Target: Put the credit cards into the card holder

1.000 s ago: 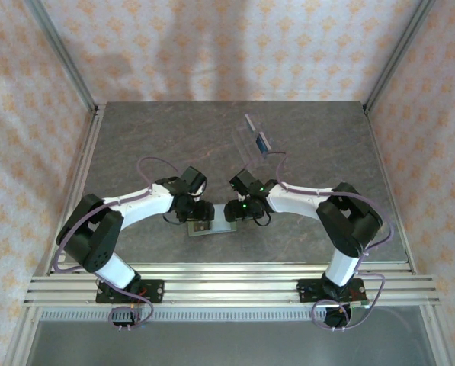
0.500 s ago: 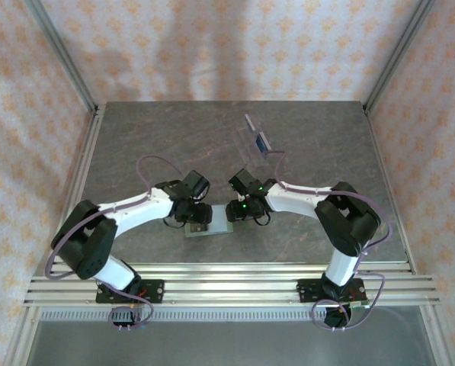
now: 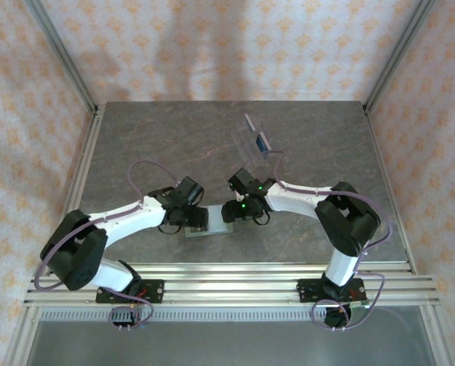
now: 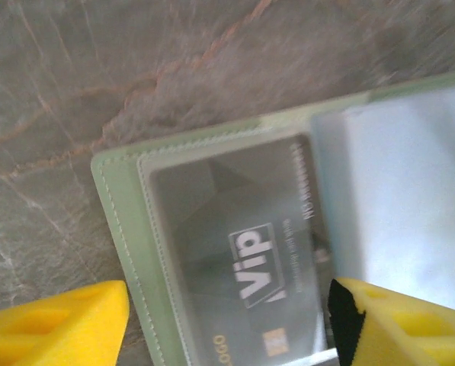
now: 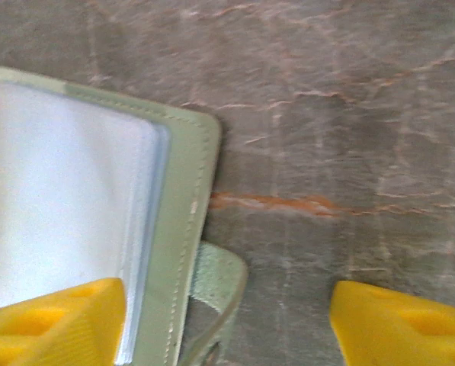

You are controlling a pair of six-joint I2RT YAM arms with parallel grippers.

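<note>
The sage-green card holder (image 3: 212, 228) lies open on the table between my two grippers. In the left wrist view a dark credit card (image 4: 246, 263) marked "Vip" sits inside a clear pocket of the card holder (image 4: 124, 221). My left gripper (image 4: 227, 328) hovers open over that half, its yellow fingertips (image 4: 56, 324) wide apart. My right gripper (image 5: 227, 328) is open too, above the holder's right edge (image 5: 183, 229), the pale pockets (image 5: 59, 191) and the snap tab (image 5: 221, 293). From above, the left gripper (image 3: 197, 219) and right gripper (image 3: 232, 213) almost meet over the holder.
A clear plastic stand (image 3: 248, 149) holding a bluish card (image 3: 263, 142) stands behind the right gripper. The table's near edge with its metal rails (image 3: 227, 284) runs just in front of the holder. Patterned walls enclose the other three sides.
The left arm's elbow has swung out to the left and lower, while its gripper stays over the holder. The right arm and the holder have hardly moved.
</note>
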